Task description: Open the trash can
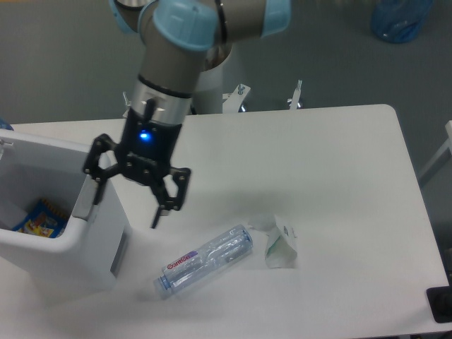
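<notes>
The white boxy trash can [42, 244] stands at the table's left edge, partly cut off by the frame. Its top shows open: I see into it, with a colourful wrapper [41, 217] lying inside. A white panel [42, 148] stands along its far side; I cannot tell if it is the lid. A grey tab [84, 200] sits at its right rim and a grey rectangle [119, 251] on its right wall. My gripper [126, 210] hangs over the can's right rim, jaws open and empty, the left finger [96, 185] right by the grey tab.
A clear plastic bottle [205, 261] lies on its side on the white table [325, 176], right of the can. A crumpled white carton [281, 247] lies beside it. A blue bag [401, 18] sits on the floor at the far right.
</notes>
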Available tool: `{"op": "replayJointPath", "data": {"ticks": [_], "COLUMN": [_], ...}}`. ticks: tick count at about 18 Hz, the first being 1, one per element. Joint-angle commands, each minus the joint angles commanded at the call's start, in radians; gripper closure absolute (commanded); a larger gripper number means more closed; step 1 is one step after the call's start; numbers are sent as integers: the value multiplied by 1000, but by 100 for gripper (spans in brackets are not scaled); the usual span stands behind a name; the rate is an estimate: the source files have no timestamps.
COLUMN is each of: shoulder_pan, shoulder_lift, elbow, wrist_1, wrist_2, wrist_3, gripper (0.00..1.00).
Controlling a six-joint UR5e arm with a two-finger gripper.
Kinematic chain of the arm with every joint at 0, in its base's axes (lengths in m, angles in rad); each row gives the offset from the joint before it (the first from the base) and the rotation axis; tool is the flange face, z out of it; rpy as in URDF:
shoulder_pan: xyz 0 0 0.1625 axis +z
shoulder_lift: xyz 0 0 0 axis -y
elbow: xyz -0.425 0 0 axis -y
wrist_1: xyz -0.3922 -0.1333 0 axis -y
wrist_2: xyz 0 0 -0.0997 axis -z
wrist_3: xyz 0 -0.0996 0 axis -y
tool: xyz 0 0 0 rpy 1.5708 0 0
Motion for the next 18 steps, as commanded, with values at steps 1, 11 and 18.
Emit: {"op": "replayJointPath", "data": {"ticks": [1, 11, 18], "shoulder_pan": [25, 220, 209], "shoulder_lift": [-6, -172, -179], "elbow": [-2, 31, 14], "wrist_1": [2, -14, -89], "wrist_2": [63, 208, 375], "wrist_3": [25, 306, 548], "gripper": [0, 0, 0]}}
